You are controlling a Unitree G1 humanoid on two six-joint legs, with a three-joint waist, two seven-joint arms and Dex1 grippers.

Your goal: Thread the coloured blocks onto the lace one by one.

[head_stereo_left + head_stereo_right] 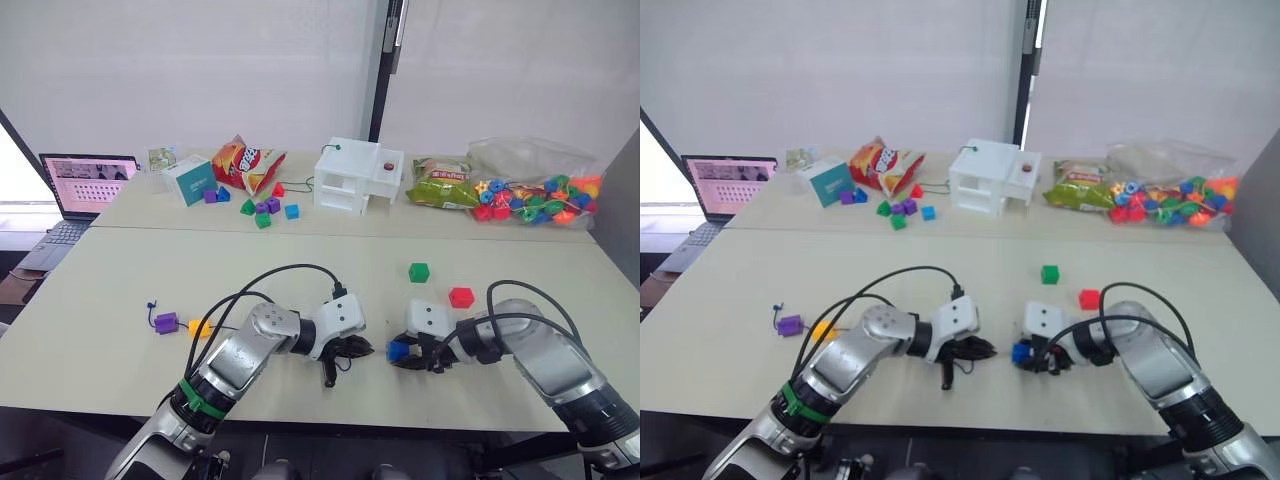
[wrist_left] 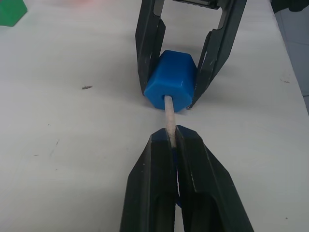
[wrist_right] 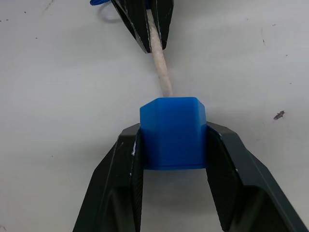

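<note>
My right gripper (image 3: 173,137) is shut on the blue block (image 3: 173,133), holding it just above the near table. My left gripper (image 2: 170,140) is shut on the lace's stiff pale tip (image 2: 169,113), and the tip enters the hole in the blue block (image 2: 171,81). The two grippers face each other almost tip to tip near the front edge (image 1: 380,352). The purple block (image 1: 166,323) and the yellow-orange block (image 1: 200,328) lie at the left with the lace's knotted dark-blue end (image 1: 151,308) beside them. The green block (image 1: 419,272) and the red block (image 1: 461,297) lie loose behind my right gripper.
On the far table stand a white box (image 1: 355,178), a teal carton (image 1: 188,180), a red snack bag (image 1: 245,165), a green snack bag (image 1: 440,185), a clear bag of colourful beads (image 1: 535,198) and several small blocks (image 1: 265,208). A laptop (image 1: 85,185) sits at the far left.
</note>
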